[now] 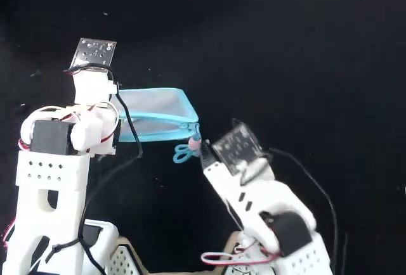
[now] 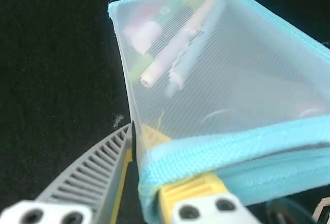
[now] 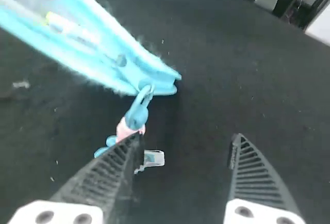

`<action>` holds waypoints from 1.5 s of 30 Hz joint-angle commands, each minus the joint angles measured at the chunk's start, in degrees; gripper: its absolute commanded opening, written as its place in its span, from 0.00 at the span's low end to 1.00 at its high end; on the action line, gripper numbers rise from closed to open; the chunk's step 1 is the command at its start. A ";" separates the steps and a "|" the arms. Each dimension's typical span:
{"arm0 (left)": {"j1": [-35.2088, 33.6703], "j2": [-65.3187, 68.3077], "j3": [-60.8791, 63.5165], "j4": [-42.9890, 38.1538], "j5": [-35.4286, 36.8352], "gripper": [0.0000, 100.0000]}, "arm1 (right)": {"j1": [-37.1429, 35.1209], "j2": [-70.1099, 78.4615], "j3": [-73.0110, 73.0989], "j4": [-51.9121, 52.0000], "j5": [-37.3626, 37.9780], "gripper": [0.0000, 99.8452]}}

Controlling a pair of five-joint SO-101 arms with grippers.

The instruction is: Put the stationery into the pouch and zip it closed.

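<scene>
Item: mesh pouch (image 1: 155, 107), translucent with cyan zip band, held up above the black tabletop (image 1: 304, 66), left of centre in the high view. Contents: pens (image 2: 178, 48) and other small stationery, already inside. Handling, as judged: light, limp and slick-sided, so it sags and slides unless it is pinned. Best holds are the stitched corner and the zipper pull (image 3: 135, 116). Left gripper (image 2: 140, 131): fingers clamped on the pouch's corner edge. Right gripper (image 3: 185, 141): fingers apart, just beside the beaded pull at the pouch's end.
</scene>
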 commanded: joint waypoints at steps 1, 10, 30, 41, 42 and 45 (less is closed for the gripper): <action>0.48 0.53 -0.22 -0.53 -0.35 0.03 | -0.70 -10.24 -2.24 2.20 -0.09 0.26; 0.48 0.53 -0.13 -0.53 -0.18 0.03 | -6.86 -12.44 13.58 -14.24 -0.53 0.26; 0.48 0.53 -0.13 -0.53 -0.18 0.03 | 0.35 -12.44 17.27 -25.58 -4.57 0.26; 0.75 0.18 3.12 -3.87 -0.18 0.03 | 0.26 -12.44 13.05 -21.80 -1.41 0.26; 0.84 0.09 3.56 -4.40 -0.18 0.03 | 0.26 -12.44 12.97 -21.63 -0.88 0.26; 0.92 0.09 3.74 -4.75 -0.18 0.03 | 0.26 -12.44 12.79 -21.71 -0.62 0.26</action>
